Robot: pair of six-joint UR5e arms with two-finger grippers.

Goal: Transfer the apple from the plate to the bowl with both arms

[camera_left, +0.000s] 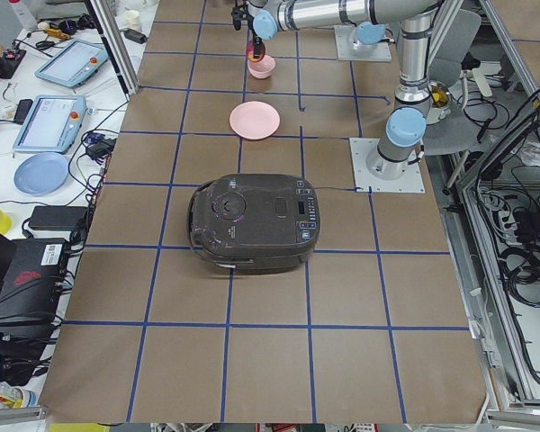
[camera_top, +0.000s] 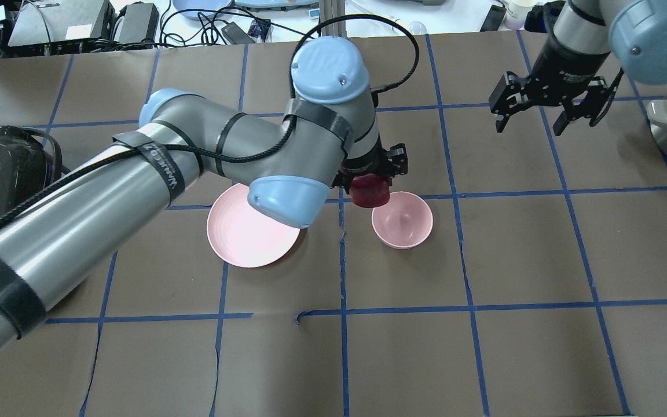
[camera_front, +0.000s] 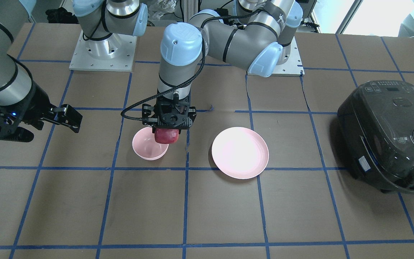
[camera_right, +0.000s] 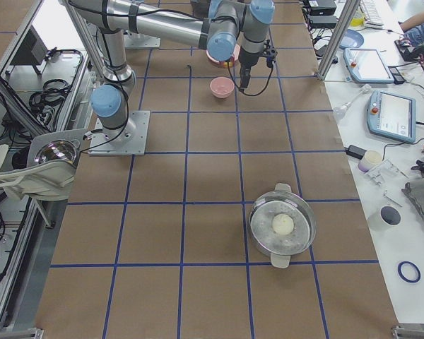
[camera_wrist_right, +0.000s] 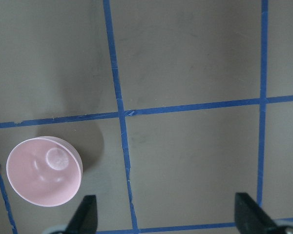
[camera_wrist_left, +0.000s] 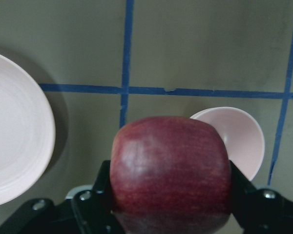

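Observation:
My left gripper (camera_front: 166, 133) is shut on the dark red apple (camera_front: 166, 136) and holds it in the air over the near rim of the small pink bowl (camera_front: 148, 144). In the overhead view the apple (camera_top: 369, 191) hangs at the bowl's (camera_top: 403, 221) left rim. The left wrist view shows the apple (camera_wrist_left: 171, 168) between the black fingers, with the bowl (camera_wrist_left: 237, 139) behind it. The wide pink plate (camera_front: 240, 152) lies bare beside the bowl. My right gripper (camera_top: 549, 119) is open and empty, raised well off to the bowl's far right.
A dark rice cooker (camera_front: 390, 135) stands at the table's end on my left. A steel pot (camera_right: 283, 227) with a pale ball in it stands at the end on my right. Blue tape lines grid the brown table.

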